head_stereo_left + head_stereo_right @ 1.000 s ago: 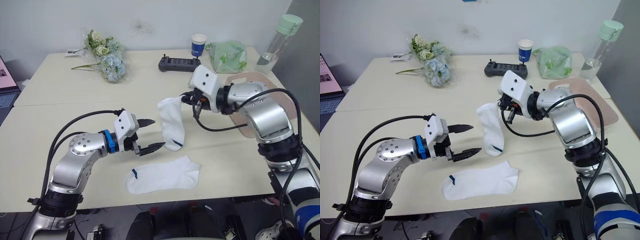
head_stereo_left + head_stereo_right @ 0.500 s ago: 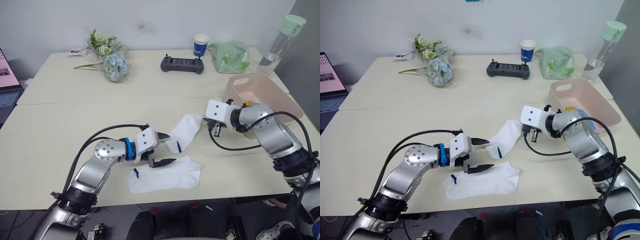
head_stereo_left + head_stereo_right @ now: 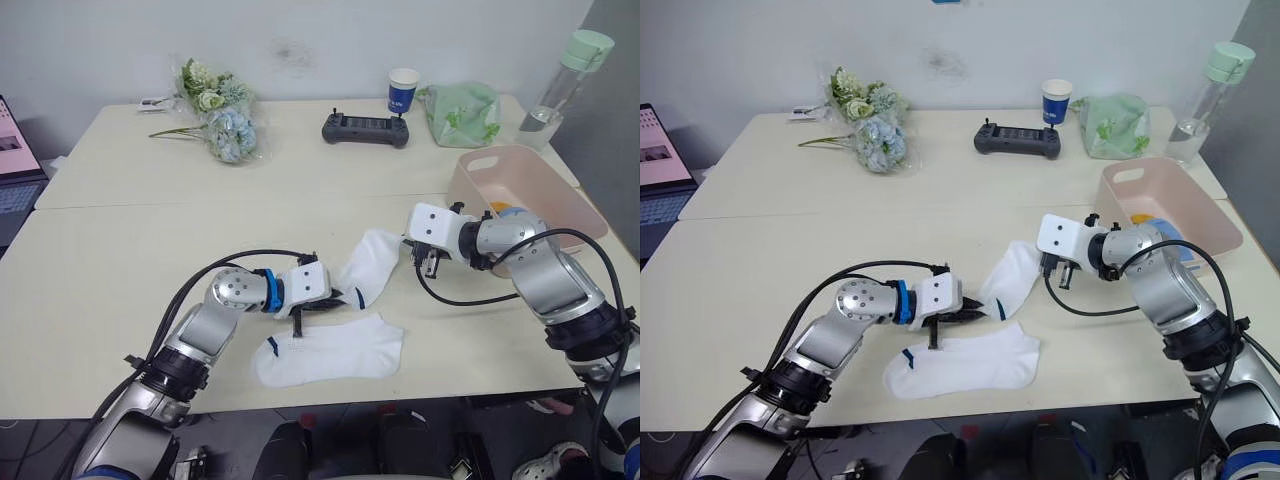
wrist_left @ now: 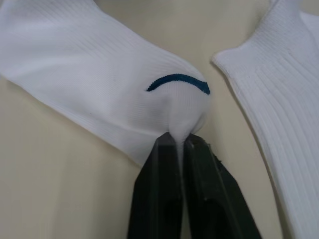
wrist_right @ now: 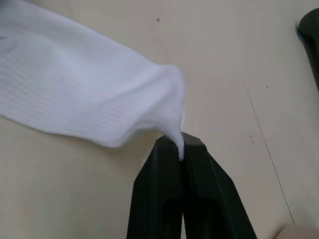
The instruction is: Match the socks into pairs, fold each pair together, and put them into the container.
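My left gripper (image 4: pixel 178 142) was clenched on the toe end of one white sock (image 3: pixel 368 266), which stretched across the table (image 3: pixel 120 260) to my right gripper (image 5: pixel 180 148), pinched tight on its cuff. A second white sock (image 3: pixel 330 350) lay flat just in front. Farther right stood the pink container (image 3: pixel 560 200), something orange and blue inside.
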